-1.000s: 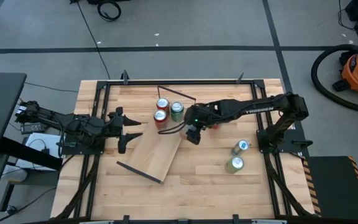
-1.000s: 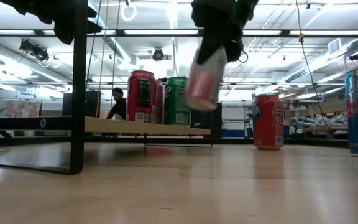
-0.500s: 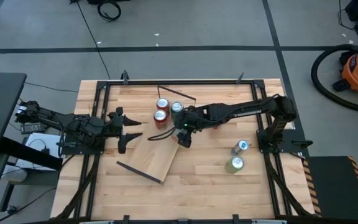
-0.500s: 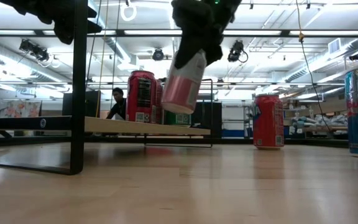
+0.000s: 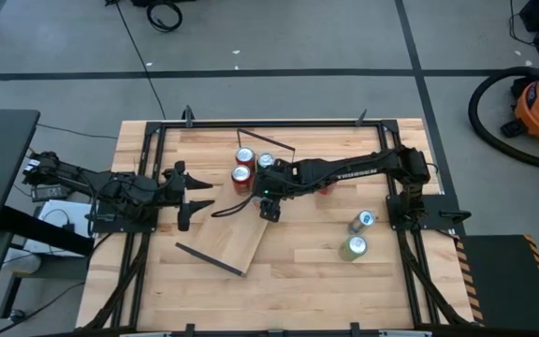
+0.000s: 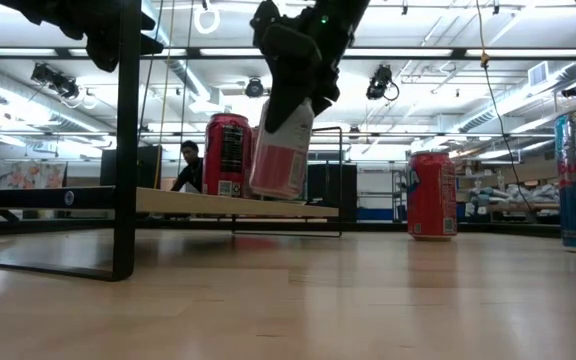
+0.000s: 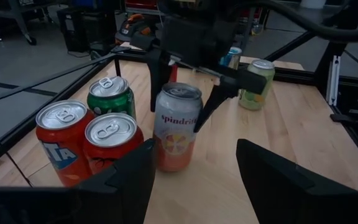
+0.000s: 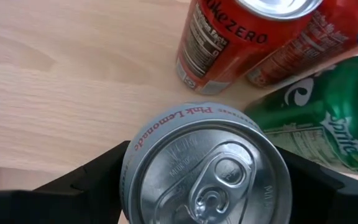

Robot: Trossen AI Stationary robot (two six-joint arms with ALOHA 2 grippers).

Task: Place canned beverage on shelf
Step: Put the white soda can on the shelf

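The shelf (image 5: 232,229), a light-wood plank with dark wire brackets, lies slantwise on the tabletop. Two red cans (image 5: 242,167) and a green can (image 5: 266,162) stand on its far end. My right gripper (image 5: 268,204) is shut on a pink-and-white can (image 6: 281,150) close over the plank beside them. In the left wrist view the same can (image 7: 178,127) stands right of the three cans. My left gripper (image 5: 195,197) waits open at the shelf's left side, touching nothing. My right gripper pinches the pink can's upper wall (image 7: 179,102), just under the rim, between its two fingers (image 8: 86,180) on opposite sides. The fingers come slanting down from above and from the table's right. The can hangs slightly tilted, its base close over the plank; I cannot tell whether it touches.
A red can (image 6: 432,194) stands on the table right of the shelf, partly under my right arm. A blue can (image 5: 363,221) and a pale green can (image 5: 352,247) stand near the right edge. Wire brackets (image 5: 209,257) rise at the shelf's ends. A person (image 6: 188,165) sits far behind.
My right gripper has carried the pink can toward the table's left edge and slightly down, from beside the shelf's right edge to over the plank next to the standing cans. It has stayed shut on the can, which has kept its slight tilt.
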